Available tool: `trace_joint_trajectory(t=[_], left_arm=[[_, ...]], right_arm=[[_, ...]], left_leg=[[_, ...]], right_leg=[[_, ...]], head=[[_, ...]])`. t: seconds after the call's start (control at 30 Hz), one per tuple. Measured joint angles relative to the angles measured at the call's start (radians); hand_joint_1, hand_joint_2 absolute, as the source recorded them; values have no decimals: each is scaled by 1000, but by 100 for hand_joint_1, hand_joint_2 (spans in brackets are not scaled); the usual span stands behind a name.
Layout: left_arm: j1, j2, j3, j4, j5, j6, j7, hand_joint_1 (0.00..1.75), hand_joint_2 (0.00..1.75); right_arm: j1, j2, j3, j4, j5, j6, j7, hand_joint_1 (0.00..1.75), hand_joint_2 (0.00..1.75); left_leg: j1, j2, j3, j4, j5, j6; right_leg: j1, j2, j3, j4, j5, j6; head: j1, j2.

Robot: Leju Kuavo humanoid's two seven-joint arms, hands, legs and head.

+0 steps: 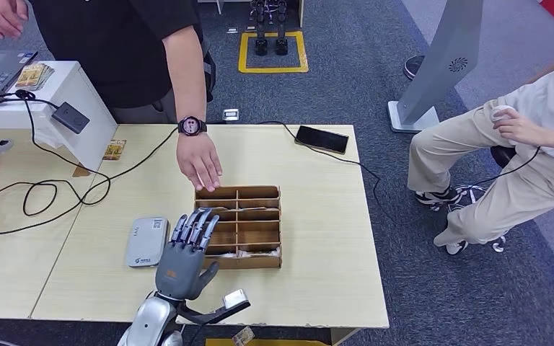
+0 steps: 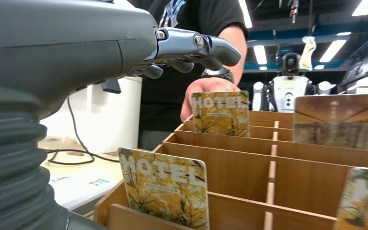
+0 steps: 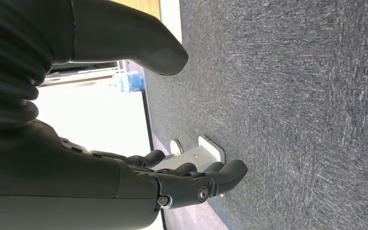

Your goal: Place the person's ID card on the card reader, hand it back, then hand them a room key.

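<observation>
Head view: left hand (image 1: 186, 252) empty, fingers spread, over slotted wooden box (image 1: 239, 227)

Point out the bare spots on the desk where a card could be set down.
Free: the light wood between the wooden card box and the desk's right edge, below the black phone; also the front strip under the grey card reader. Crowded: the left side with looping black cables, and the box's far edge, where a person's hand rests.

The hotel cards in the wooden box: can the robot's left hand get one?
Probably yes. The left hand hovers open at the wooden box, nothing between it and the nearest hotel card. The person's hand rests at the far rim.
</observation>
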Motion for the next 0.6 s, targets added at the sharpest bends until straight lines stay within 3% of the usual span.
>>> trace_joint_trajectory(t=[0.6], left_arm=[[0,11,-22,0,7,0,1,0,175]], right_arm=[[0,-2,0,4,0,0,1,0,175]], left_leg=[[0,0,0,0,0,0]], right_leg=[[0,0,0,0,0,0]], head=[[0,0]])
